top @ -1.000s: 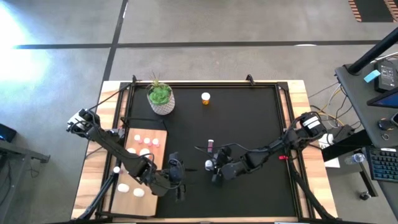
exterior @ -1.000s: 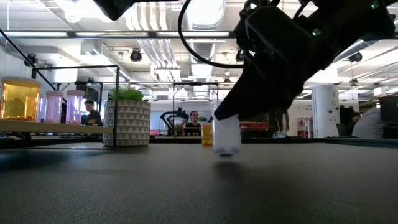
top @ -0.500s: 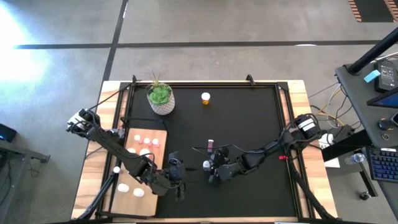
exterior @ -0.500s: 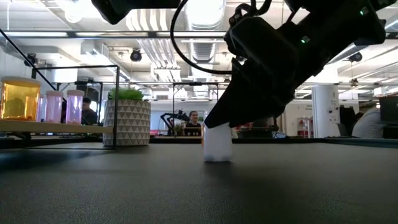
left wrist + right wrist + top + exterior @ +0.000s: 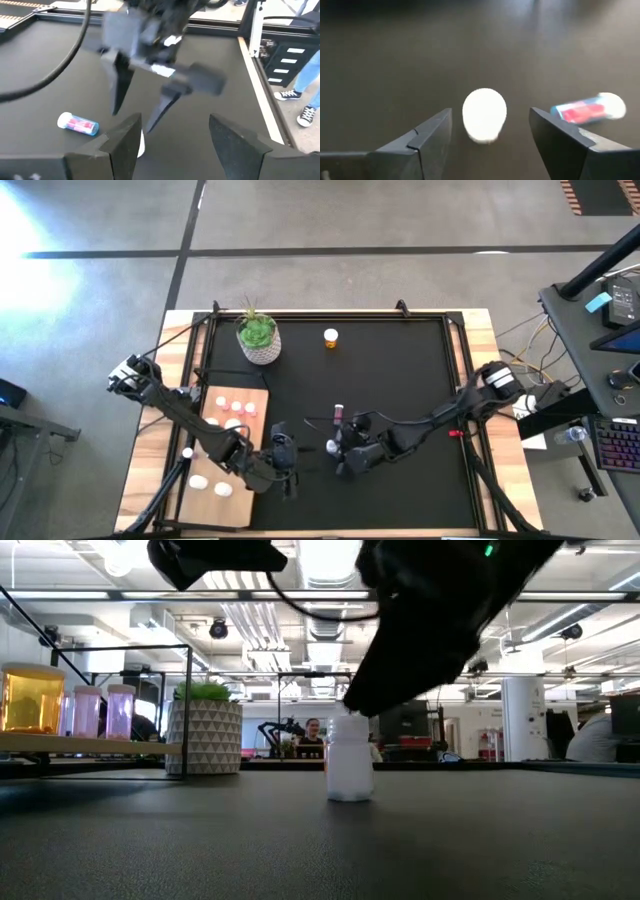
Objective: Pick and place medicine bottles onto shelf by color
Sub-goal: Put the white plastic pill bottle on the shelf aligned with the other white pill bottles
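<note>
The right gripper (image 5: 337,455) hangs with jaws spread and empty over a white bottle (image 5: 350,769) standing upright on the black mat (image 5: 400,380), a pink bottle (image 5: 587,109) lying beside it, while the left gripper (image 5: 283,465), open and empty, waits near the shelf (image 5: 258,395).
</note>
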Controlling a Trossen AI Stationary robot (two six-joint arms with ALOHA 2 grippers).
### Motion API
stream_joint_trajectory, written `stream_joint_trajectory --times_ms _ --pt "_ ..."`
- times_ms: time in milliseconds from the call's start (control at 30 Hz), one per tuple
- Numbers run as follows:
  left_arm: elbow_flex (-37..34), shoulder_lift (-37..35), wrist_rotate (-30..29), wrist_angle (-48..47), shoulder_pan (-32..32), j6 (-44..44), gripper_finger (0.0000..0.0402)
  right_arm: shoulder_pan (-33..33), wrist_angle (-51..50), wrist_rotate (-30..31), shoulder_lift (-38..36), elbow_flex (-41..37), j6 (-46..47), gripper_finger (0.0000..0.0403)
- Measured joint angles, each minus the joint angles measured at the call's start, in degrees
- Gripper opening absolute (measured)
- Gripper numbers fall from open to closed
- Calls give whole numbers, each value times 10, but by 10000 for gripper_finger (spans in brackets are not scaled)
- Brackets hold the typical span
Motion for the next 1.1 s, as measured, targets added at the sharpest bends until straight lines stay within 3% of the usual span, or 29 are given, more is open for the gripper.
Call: stream_joint_trajectory --times_ms 233,733,1100 --pt "-4 7 -3 4 26 0 217 47 -115 0 -46 36 -7 252" --pt "4 159 21 120 78 3 217 111 -117 21 -100 -81 167 245" --pt "15 205 11 129 107 1 217 113 -116 21 -103 -82 175 244"
